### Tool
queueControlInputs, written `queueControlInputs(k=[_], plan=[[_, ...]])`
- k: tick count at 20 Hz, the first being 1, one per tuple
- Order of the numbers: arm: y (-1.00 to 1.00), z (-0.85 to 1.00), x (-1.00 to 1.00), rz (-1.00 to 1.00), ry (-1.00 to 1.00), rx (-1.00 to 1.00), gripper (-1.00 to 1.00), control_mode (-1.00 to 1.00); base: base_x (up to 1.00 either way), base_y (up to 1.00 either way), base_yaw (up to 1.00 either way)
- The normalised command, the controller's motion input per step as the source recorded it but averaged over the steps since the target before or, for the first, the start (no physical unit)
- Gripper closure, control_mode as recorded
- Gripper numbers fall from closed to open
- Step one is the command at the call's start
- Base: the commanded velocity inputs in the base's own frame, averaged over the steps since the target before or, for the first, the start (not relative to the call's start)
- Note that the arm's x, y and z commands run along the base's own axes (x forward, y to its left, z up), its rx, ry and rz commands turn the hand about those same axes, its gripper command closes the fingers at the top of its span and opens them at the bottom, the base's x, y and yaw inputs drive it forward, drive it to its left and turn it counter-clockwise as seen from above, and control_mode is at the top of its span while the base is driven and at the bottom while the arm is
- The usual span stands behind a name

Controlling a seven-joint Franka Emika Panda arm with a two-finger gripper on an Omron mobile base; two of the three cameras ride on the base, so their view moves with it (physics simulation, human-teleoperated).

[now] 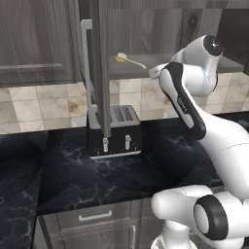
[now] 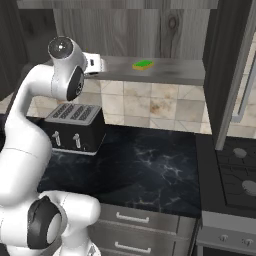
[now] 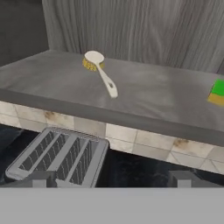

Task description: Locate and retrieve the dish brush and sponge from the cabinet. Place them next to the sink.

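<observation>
The dish brush (image 3: 100,71) lies flat on the shelf of the open cabinet (image 3: 144,94), ahead of and above the gripper (image 3: 111,179), handle end nearest and bristled head farther back. The jaws stand wide apart, holding nothing. The sponge (image 3: 218,92) sits well to the brush's right.

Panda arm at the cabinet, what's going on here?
The arm has its gripper raised in front of the open cabinet, jaws open and empty. On the cabinet's shelf lie the dish brush, untouched, and further along the sponge. Neither has been picked up yet. The gripper hangs over the toaster on the dark counter, short of the shelf edge, aimed roughly at the brush.
</observation>
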Motion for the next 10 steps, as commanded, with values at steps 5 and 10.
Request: queueControlInputs(k=[5,10], plan=[[0.09,0.04,0.5,0.02,0.08,0.02,-1.0,-1.0,0.0,0.0,0.0],[0.17,0.0,0.55,0.01,0.02,0.0,-1.0,-1.0,0.0,0.0,0.0]])
